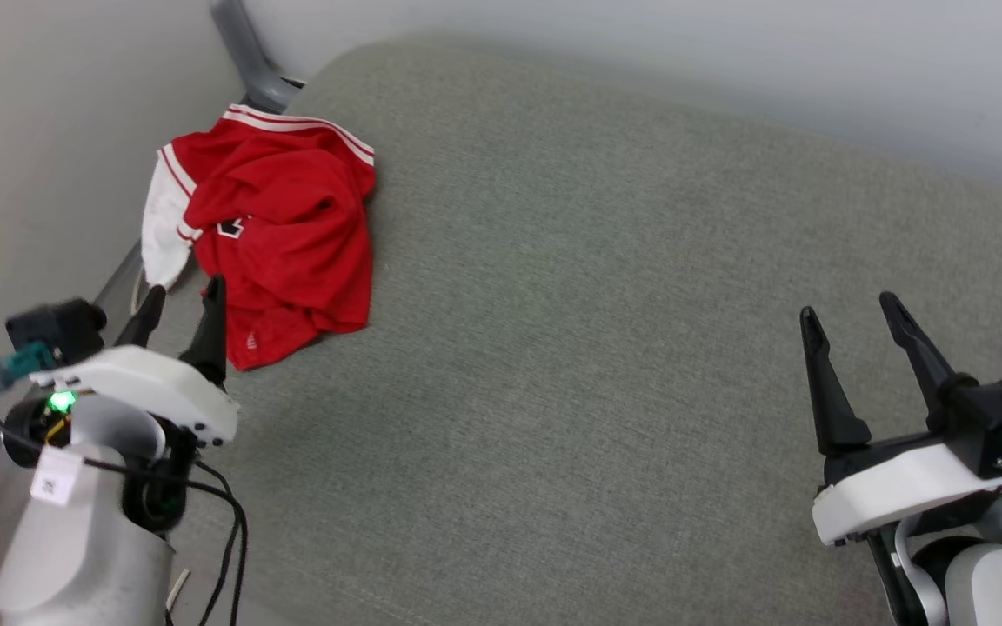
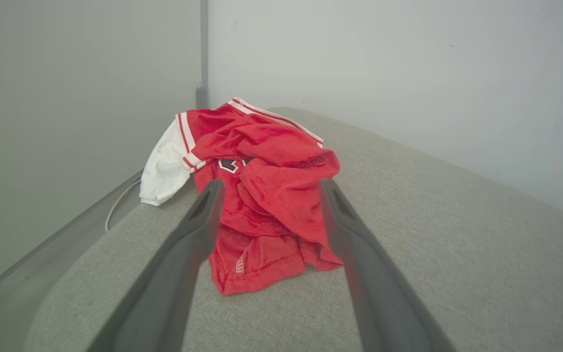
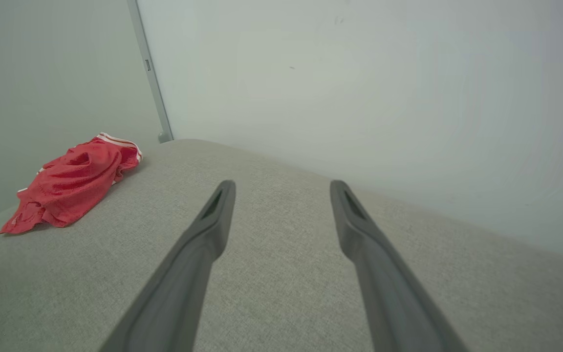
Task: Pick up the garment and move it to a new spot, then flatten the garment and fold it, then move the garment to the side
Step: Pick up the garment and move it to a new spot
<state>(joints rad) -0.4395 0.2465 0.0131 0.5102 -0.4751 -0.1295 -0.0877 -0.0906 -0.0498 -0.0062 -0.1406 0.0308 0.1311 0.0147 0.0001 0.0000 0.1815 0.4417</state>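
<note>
Nearest, at the lower left of the head view, the left hand [image 1: 186, 287] hangs over the near-left part of a grey fabric-covered surface [image 1: 571, 287], its two dark fingers spread apart with nothing between them. Straight ahead of those fingertips lies the garment [image 1: 292, 226], a crumpled red heap in the far-left corner of the surface. Its near hem sits just past the tips. Whether a finger brushes the cloth I cannot tell, though the left wrist view suggests a small gap. The heap's long axis runs from that hem away towards the striped trim by the corner, roughly in line with the left fingers, so a plain reach forward and down looks enough to meet it. The right hand [image 1: 847, 306] is well apart at the lower right, its fingers also spread and holding nothing, with the garment far off to its left. The left arm is clearly the nearer one for the pick. On the garment's left a white sleeve [image 1: 162, 235] droops over the rounded edge of the surface, close to the pale wall [image 1: 31, 130]. A grey post [image 1: 244, 52] stands just behind the heap, so there is little room that way. To the right, the wide bare stretch between the two hands gives ample space for a new spot and for spreading the cloth flat.
</note>
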